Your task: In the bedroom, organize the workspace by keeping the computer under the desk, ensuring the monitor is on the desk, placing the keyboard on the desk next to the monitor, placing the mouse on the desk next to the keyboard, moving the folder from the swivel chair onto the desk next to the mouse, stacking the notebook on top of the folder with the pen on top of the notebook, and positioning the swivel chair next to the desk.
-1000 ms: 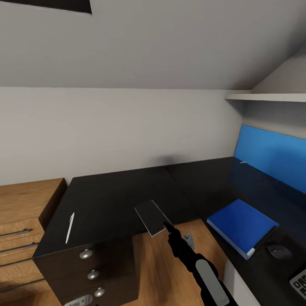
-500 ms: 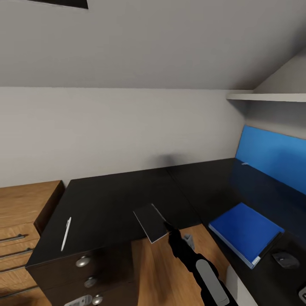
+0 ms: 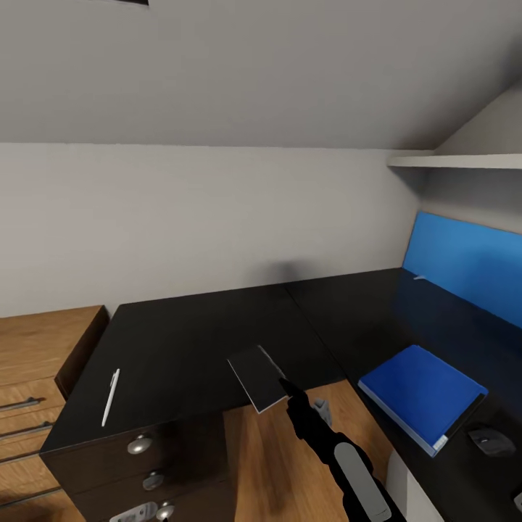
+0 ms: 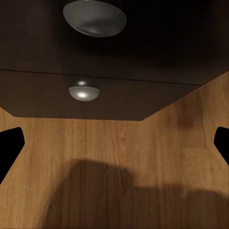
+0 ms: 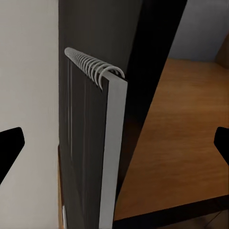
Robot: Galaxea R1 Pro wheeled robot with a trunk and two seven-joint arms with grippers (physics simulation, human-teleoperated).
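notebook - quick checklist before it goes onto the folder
1. Notebook held by the right gripper: not yet, lying at the desk edge.
2. Folder flat on the desk: ok.
3. Folder top free for stacking: ok.
4. Mouse beside the folder, apart from it: ok.
5. Pen waiting on the desk above the drawers: ok.
6. Grip in the right wrist view, spiral edge shown: none yet, fingers open.
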